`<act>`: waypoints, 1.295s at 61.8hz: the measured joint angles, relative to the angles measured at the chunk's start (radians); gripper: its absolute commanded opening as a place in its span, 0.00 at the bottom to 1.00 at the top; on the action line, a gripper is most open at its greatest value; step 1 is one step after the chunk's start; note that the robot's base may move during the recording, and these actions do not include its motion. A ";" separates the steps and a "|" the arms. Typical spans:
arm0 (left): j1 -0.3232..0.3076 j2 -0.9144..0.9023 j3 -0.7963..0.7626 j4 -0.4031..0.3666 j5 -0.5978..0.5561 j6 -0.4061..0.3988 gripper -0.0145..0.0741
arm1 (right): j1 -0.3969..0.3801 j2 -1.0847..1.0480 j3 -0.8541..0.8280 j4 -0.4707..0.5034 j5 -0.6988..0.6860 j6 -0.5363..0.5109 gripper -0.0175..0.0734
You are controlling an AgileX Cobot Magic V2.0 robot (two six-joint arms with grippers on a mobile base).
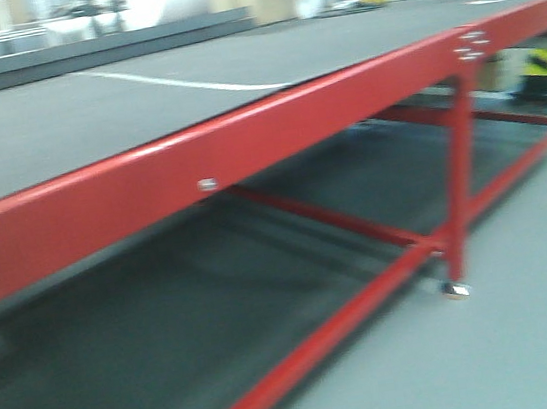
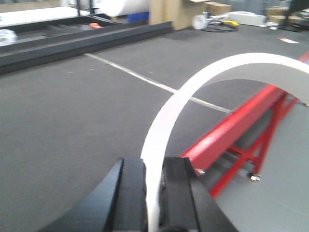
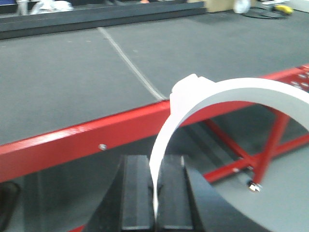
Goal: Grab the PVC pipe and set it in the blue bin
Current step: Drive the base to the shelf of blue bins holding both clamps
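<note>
The left gripper [image 2: 153, 174] is closed on the wall of a white PVC pipe [image 2: 193, 89]: its 2 black fingers [image 2: 131, 193] press the thin wall from both sides, and the pipe is seen from its open end, so it rises from the jaws as a wide arc that curves to the right. Under this pipe lies the dark grey table top [image 2: 72, 111], which is crossed by a thin white line [image 2: 145, 79], and the red frame [image 2: 231, 125] of the table runs along its edge. The right gripper [image 3: 155, 183] is also clamped on a white PVC pipe [image 3: 241, 89], held in the same way by the wall, with a small white lump [image 3: 190, 83] on the outer side of the arc. I cannot tell if both grippers hold 1 pipe or 2 separate pieces. This arc hangs in the air in front of the red frame, beside the table and not over its top. The front view is blurred and shows the table, a red leg [image 1: 462, 180] and the grey floor [image 1: 532, 332]; neither arm appears there.
</note>
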 measured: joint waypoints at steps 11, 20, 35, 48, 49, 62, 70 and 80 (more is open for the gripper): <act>0.000 0.000 0.000 0.000 0.000 0.000 0.04 | 0.000 0.000 0.000 0.000 0.000 0.000 0.01; 0.000 0.000 0.000 0.000 0.002 0.000 0.04 | 0.000 0.000 0.000 0.000 0.000 0.000 0.01; 0.000 0.000 0.000 0.000 0.002 0.000 0.04 | 0.000 0.000 0.000 0.000 0.000 0.000 0.01; 0.000 0.000 0.000 0.000 0.002 0.000 0.04 | 0.000 -0.006 0.000 0.000 0.000 0.000 0.01; 0.000 0.000 0.000 0.000 0.002 0.000 0.04 | 0.000 -0.006 0.000 0.000 0.000 0.000 0.01; 0.000 -0.002 0.000 0.000 0.002 0.000 0.04 | 0.000 -0.007 0.000 0.000 0.000 0.000 0.01; 0.000 -0.002 0.000 0.000 0.002 0.000 0.04 | 0.000 -0.007 0.000 0.002 0.000 0.000 0.01; 0.000 -0.002 0.000 0.000 0.002 0.000 0.04 | 0.000 -0.007 0.000 0.002 0.000 0.000 0.01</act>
